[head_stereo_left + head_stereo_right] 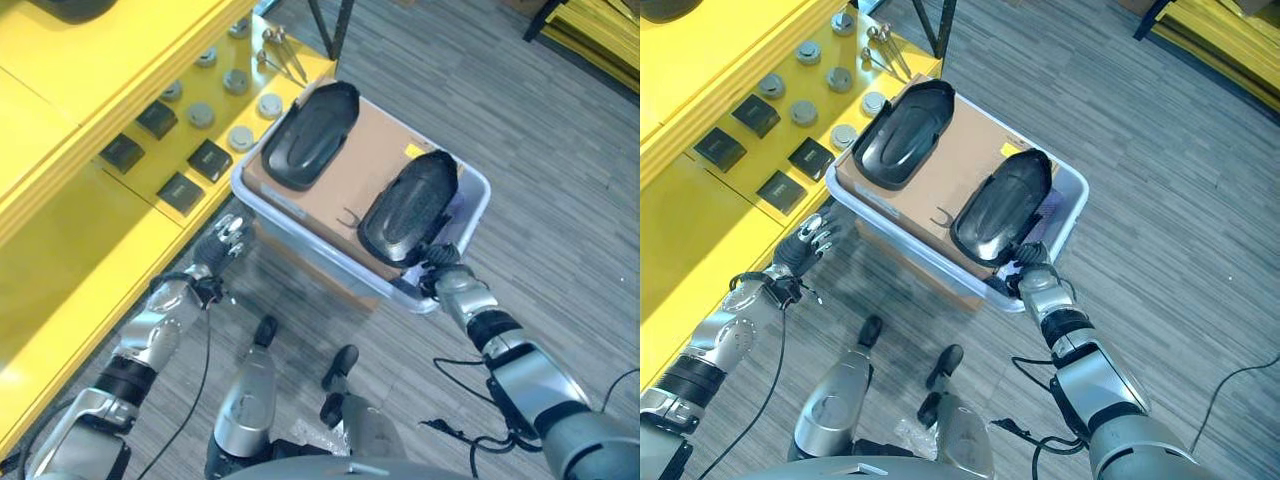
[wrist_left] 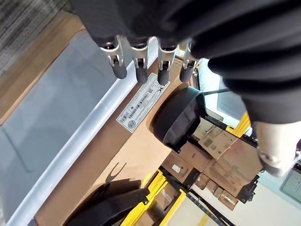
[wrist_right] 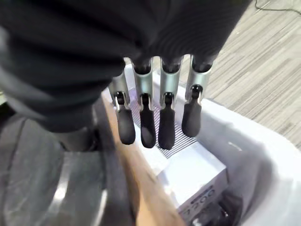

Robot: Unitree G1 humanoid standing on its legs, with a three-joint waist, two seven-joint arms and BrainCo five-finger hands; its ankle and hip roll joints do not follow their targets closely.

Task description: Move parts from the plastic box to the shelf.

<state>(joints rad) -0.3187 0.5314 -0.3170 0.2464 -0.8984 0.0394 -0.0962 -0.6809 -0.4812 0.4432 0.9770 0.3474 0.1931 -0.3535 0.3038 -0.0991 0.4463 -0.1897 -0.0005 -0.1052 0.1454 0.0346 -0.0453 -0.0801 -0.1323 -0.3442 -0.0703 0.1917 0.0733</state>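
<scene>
A translucent plastic box (image 1: 478, 196) stands on a cardboard box beside the yellow shelf (image 1: 90, 250). Another cardboard box sits in it and carries two black shell-shaped parts, one far left (image 1: 310, 133) and one near right (image 1: 410, 205). My left hand (image 1: 228, 240) hovers at the box's near left corner, its fingers (image 2: 141, 66) straight, just outside the rim (image 2: 84, 136), and holding nothing. My right hand (image 1: 445, 272) is at the near right rim, just below the right part. Its fingers (image 3: 165, 122) point down at a slant into the box over a small white carton (image 3: 193, 174).
The shelf's lower board holds several small black blocks (image 1: 210, 158), several grey discs (image 1: 200, 114) and some metal tools (image 1: 283, 55). Grey striped floor runs to the right of the box. Yellow racking (image 1: 600, 30) is at the far right.
</scene>
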